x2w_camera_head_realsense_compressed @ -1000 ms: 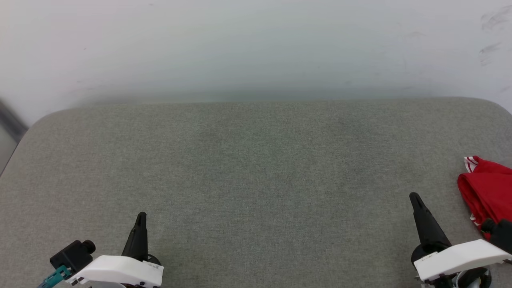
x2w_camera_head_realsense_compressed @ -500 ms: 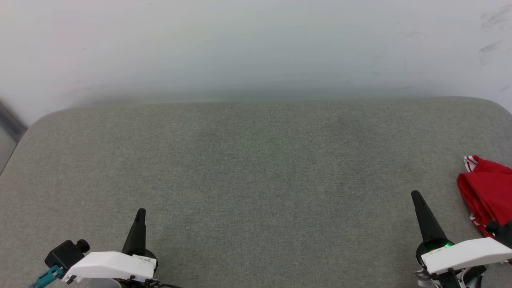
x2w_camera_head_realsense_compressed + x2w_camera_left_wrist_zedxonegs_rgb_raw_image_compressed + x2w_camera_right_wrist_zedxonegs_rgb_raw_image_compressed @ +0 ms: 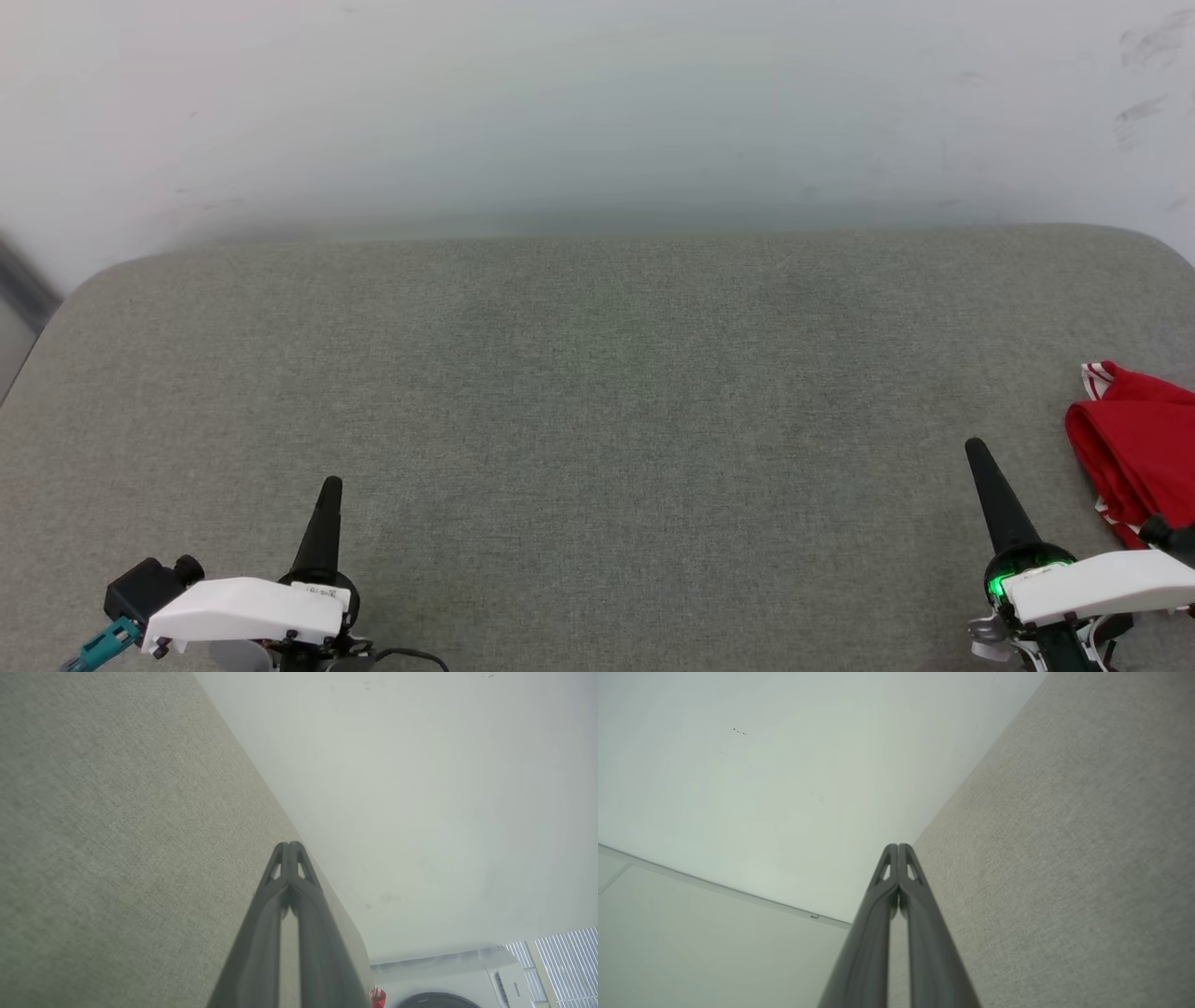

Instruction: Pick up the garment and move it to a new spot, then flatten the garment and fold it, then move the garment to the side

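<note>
The red garment (image 3: 1139, 448) lies folded at the right edge of the grey padded table (image 3: 597, 373) in the head view, its striped trim showing at the top corner; its print is hidden. A small red bit of the garment (image 3: 377, 997) peeps past the fingers in the left wrist view. My right gripper (image 3: 976, 451) stands shut a little to the left of the garment, holding nothing. My left gripper (image 3: 330, 485) is shut at the lower left, far from the cloth. Both wrist views show the fingertips (image 3: 289, 847) (image 3: 898, 848) pressed together.
A pale wall (image 3: 597, 112) runs behind the table's far edge. A white washing machine (image 3: 467, 980) shows at the bottom right of the left wrist view, with window blinds (image 3: 565, 961) beside it. The table's rounded corners lie at far left and far right.
Both grippers have shifted slightly away from the bottom edge, their fingertips rising a little in the picture. A green light now shows on the right wrist. The garment has stayed put.
</note>
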Robot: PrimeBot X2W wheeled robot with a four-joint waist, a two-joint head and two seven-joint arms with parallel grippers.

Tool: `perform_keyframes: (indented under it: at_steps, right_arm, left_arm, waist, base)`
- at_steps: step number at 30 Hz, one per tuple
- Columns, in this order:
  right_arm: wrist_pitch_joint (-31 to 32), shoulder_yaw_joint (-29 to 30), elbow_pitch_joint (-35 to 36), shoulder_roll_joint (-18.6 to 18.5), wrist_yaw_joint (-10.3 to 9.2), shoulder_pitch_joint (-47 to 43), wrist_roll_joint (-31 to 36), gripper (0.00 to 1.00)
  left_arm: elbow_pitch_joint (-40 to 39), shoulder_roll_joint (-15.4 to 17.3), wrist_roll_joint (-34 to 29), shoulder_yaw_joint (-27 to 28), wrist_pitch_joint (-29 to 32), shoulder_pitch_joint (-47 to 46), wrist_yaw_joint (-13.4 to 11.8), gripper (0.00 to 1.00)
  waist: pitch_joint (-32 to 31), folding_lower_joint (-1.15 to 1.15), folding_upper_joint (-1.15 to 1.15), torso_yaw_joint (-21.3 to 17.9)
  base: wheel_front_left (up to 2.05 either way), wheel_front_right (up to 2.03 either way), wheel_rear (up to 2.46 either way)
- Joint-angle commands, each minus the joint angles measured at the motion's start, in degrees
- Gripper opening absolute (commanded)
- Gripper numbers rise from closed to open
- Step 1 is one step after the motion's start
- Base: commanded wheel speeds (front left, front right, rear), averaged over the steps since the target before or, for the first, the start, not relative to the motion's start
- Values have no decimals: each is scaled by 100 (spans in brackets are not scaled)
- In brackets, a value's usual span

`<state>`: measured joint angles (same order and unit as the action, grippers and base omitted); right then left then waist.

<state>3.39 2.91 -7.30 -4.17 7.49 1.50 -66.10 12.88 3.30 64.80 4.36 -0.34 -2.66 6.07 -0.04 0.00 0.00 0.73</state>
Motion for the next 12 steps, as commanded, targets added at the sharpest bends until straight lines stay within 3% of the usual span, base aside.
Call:
perform_keyframes:
  at_steps: [1,12]
  right_arm:
    - [7,11,13,-36,1,137,-139,0]
    - [50,52,-146,-31,1,223,-760,0]
  left_arm:
    - [-26,6,123,29,28,-129,39,0]
    - [7,-7,743,76,188,-195,64,0]
  waist:
    - [0,0,0,-1]
    - [5,0,0,-15]
  base:
    - [0,0,0]
    - [0,0,0]
